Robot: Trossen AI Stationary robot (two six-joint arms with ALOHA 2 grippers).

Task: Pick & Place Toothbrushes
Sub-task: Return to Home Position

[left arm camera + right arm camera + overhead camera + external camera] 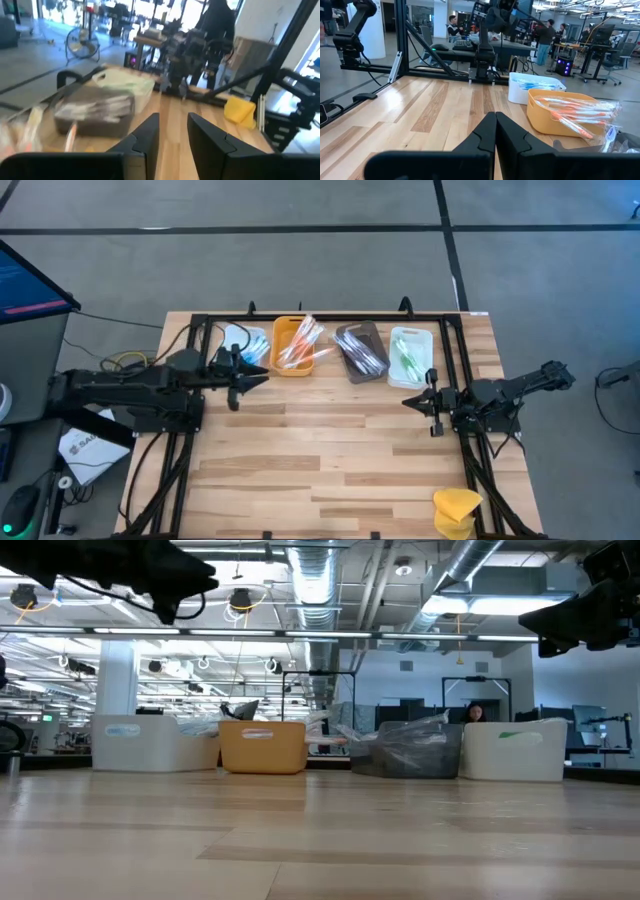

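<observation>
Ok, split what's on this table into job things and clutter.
Job: blue toothbrushes in the left white bin; orange toothbrushes in the orange bin; dark toothbrushes in the gray bin; green toothbrushes in the right white bin; left gripper, open, and right gripper, shut, both empty, near the bins.
Clutter: yellow sponge, near right corner.

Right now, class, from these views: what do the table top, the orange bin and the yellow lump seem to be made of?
Table top: wood, pale planks with visible grain and a satin sheen.
Orange bin: probably plastic, with smooth matt walls and rounded corners.
Yellow lump: likely sponge or foam, dull and soft-edged, though that is uncertain.
</observation>
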